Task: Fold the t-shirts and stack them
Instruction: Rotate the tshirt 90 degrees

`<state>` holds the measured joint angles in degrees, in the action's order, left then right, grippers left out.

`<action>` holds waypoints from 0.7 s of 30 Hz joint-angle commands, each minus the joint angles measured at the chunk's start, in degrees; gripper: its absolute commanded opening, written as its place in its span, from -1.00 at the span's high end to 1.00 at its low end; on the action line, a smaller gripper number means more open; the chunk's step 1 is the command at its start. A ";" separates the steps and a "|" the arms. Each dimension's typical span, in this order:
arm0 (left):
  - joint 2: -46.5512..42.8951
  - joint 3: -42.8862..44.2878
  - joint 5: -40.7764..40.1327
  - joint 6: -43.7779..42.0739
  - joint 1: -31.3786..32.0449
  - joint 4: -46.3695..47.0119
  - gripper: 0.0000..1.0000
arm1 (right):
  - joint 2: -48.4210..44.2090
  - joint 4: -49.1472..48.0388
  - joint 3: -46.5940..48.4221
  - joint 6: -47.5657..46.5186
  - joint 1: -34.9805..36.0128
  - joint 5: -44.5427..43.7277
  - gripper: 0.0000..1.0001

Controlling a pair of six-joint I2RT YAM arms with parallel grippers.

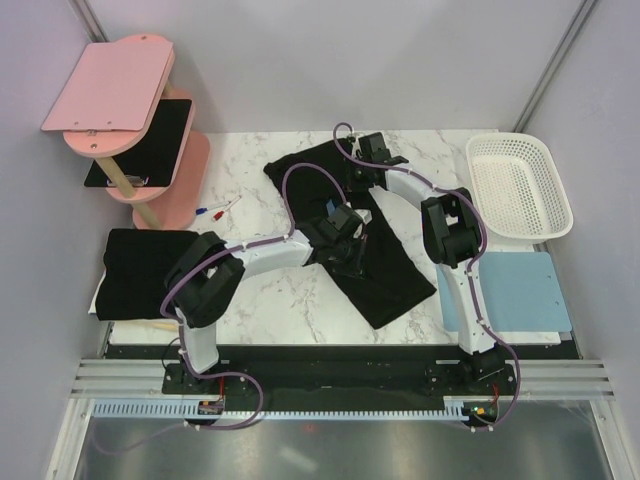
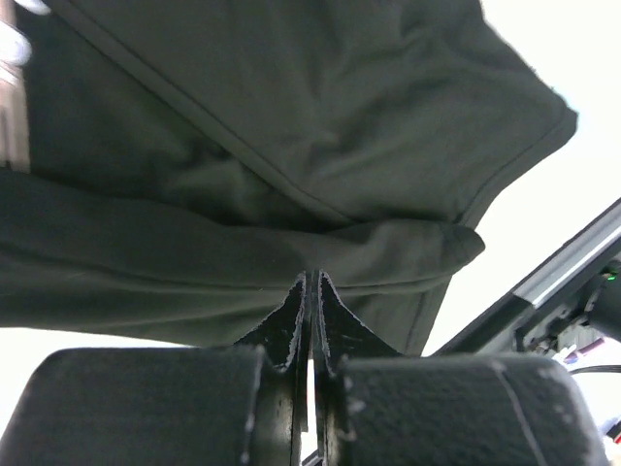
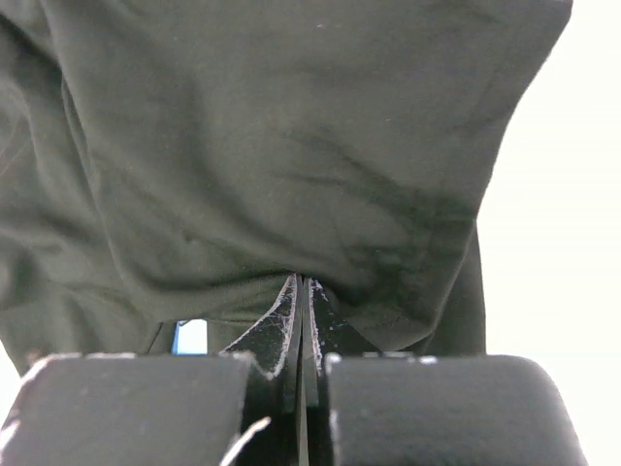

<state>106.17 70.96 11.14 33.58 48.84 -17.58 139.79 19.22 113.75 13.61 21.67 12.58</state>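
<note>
The left hand (image 2: 310, 286) and right hand (image 3: 299, 286) are each pinching shut on the centre t-shirt (image 1: 395, 275), which is lying mid-bench (image 1: 280, 300) and seemingly only partly folded; one folded t-shirt (image 1: 145, 270) is waiting at the left; stacking is remaining.

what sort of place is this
Most likely a robot lab cell: a left arm and right arm bolted to a metal rail, plain partition walls around the marble-look table, and a black t-shirt laid out to work on.

t-shirt (image 1: 395, 275) centre; folded t-shirt (image 1: 140, 268) left; basket (image 1: 518, 186) right.
</note>
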 commanded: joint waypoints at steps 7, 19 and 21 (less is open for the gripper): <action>5.01 -0.12 1.44 4.21 4.77 1.24 0.96 | 3.21 0.20 2.96 4.14 -4.88 -5.37 1.00; 2.11 -4.33 -10.86 4.12 3.64 -11.85 0.96 | -1.09 2.49 -2.39 4.76 -9.98 -7.48 1.00; 0.80 -6.26 -11.05 4.73 3.28 -13.35 0.96 | -1.79 2.57 -3.01 4.59 -9.98 -7.83 1.00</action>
<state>108.92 68.66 6.15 36.80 53.21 -22.26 139.96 18.57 113.56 18.85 12.27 8.95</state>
